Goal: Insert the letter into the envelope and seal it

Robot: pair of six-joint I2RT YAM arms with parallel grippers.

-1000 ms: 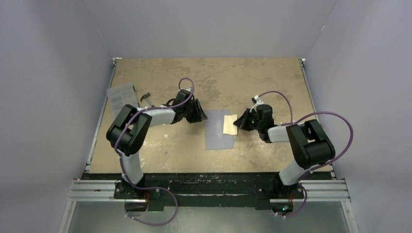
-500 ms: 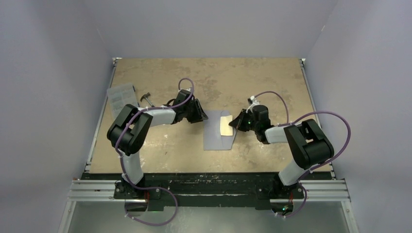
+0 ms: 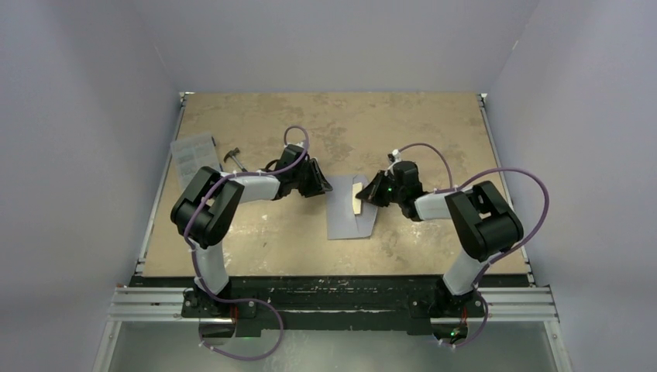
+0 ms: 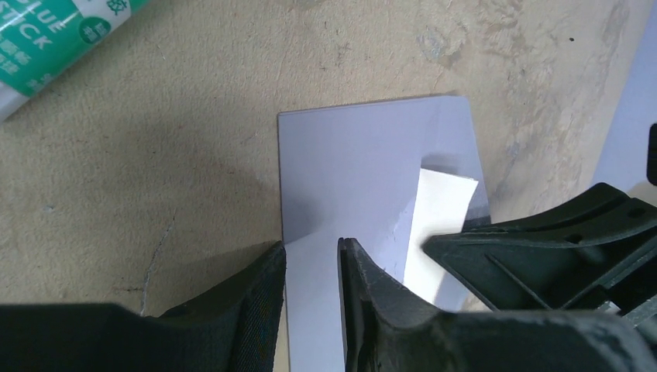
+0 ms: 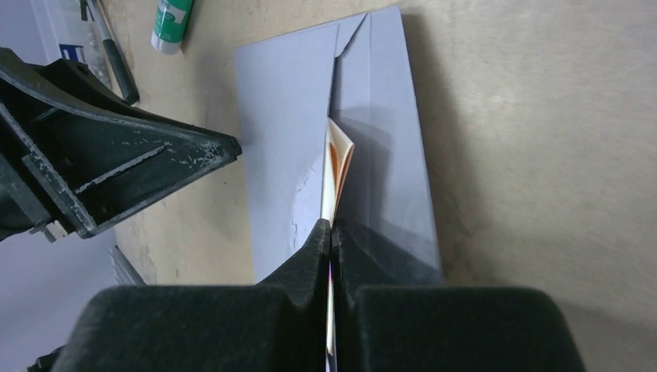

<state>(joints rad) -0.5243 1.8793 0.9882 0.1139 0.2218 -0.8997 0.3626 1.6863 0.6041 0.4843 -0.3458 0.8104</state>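
My right gripper [image 5: 331,227] pinches the letter [image 5: 341,164] by its edge; I judge it floppy. Left gripper [image 4: 312,248] is narrow at the envelope [image 4: 356,155], grip unclear.

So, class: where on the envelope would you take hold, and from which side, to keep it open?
I'd pinch the left edge of the envelope from the left, where the left fingers straddle it: that edge lies flat on the table, and the held letter occupies the right.
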